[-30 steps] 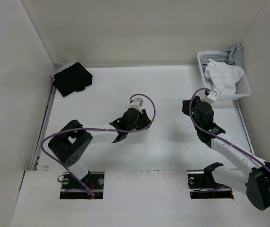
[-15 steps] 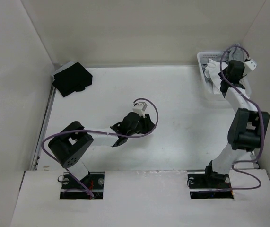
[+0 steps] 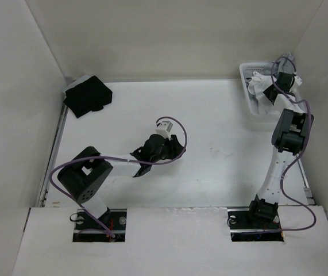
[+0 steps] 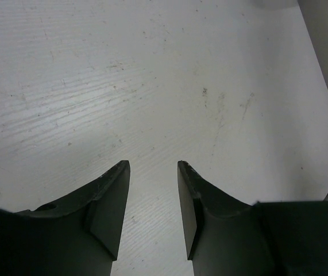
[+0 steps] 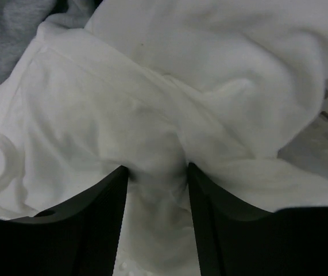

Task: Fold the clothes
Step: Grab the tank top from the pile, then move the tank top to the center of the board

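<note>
- White top (image 5: 152,109) heaped in the basket (image 3: 247,92), upper right corner; right fingers (image 5: 95,224) apart, astride a fold.
- Left fingers (image 4: 109,207) apart over mid-desk (image 4: 152,86), edges well off.

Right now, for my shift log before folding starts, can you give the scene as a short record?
white camisole: bunched in the basket, far right corner
right gripper: open, straddling a fold of camisole
left gripper: open over bare table, holding nothing
grey garment: in basket, beside camisole
black garment: far left corner
</note>
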